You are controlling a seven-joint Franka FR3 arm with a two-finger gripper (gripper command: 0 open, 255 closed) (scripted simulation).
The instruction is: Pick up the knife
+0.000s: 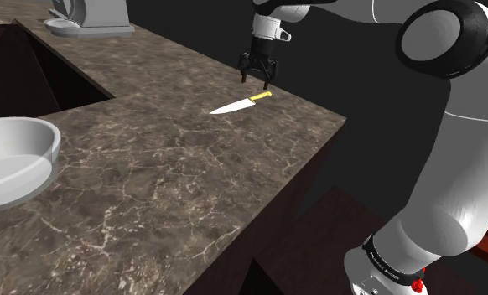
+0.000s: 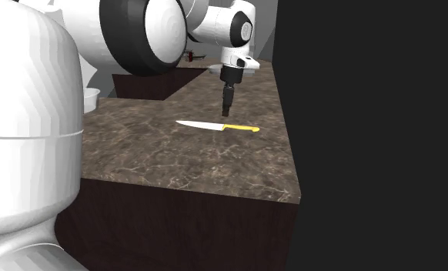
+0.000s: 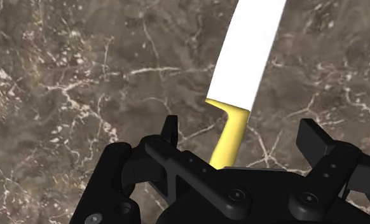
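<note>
Two black fingers of our end effector (image 3: 242, 132) are standing wide apart, and we are hovering just above the yellow handle of the knife (image 3: 247, 57), which is lying flat on the marbled desk (image 1: 175, 168), untouched.

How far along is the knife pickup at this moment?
Done: the black two-finger pincer is lined up over the yellow-handled, white-bladed knife. In hand: it hovers open, the handle between its fingers in the wrist view, not touching. Left: descend, close, lift; the knife lies flat on the brown marbled counter.
</note>
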